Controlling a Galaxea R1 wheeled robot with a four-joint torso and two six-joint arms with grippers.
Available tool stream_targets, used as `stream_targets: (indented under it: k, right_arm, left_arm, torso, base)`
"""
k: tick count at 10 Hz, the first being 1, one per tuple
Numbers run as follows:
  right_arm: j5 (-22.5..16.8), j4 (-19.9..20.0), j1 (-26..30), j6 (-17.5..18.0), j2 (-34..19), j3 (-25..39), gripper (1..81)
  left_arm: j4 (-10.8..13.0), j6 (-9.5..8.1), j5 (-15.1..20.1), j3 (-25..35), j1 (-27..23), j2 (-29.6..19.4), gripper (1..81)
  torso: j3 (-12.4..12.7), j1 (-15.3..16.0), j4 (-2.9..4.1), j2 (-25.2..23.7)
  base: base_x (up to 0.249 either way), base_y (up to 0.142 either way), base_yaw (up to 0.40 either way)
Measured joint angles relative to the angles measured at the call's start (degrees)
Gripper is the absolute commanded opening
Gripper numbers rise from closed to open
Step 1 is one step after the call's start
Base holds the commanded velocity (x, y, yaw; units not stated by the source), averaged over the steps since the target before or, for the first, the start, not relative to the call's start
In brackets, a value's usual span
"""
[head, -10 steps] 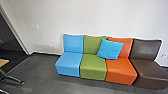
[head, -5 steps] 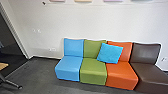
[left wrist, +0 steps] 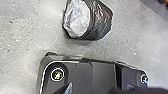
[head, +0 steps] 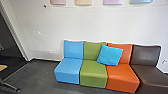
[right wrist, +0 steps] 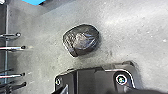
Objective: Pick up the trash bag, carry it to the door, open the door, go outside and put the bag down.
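Lying on a grey floor point(left wrist: 27, 40) in an office building, a dark, shiny trash bag point(left wrist: 101, 21) sits near the front edge of the robot's base point(left wrist: 103, 75), a strip of bare floor between them. From where this onlooker stands, the job appears to be at its opening stage: the bag is on the floor and unlifted, leaving the pickup, the carry, the door, the trip outside and the set-down all to do. Whether the robot's left pincer and right pincer are wide or narrow cannot be told, though neither has hold of the bag. Along the floor's far edge, against a white wall point(head: 97, 27), runs a row of blue, green, orange and brown seats point(head: 93, 72), a bright blue cushion point(head: 110, 55) tilted across the middle pair. Past the floor's far left corner is a dark opening or pane point(head: 7, 45); whether it is the door in question is unclear.
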Motion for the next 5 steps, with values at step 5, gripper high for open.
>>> stream_targets:
  k: [5]
  right_arm:
    - [-2.0, 0.1, 3.6, 2.8, -4.6, 4.2, 81.1]
  left_arm:
    - [-1.5, 0.0, 1.3, 0.1, -3.3, -0.5, 81.1]
  torso:
    - [-9.7, 6.5, 0.0, -10.2]
  base:
    - [0.0, 0.0, 0.0]
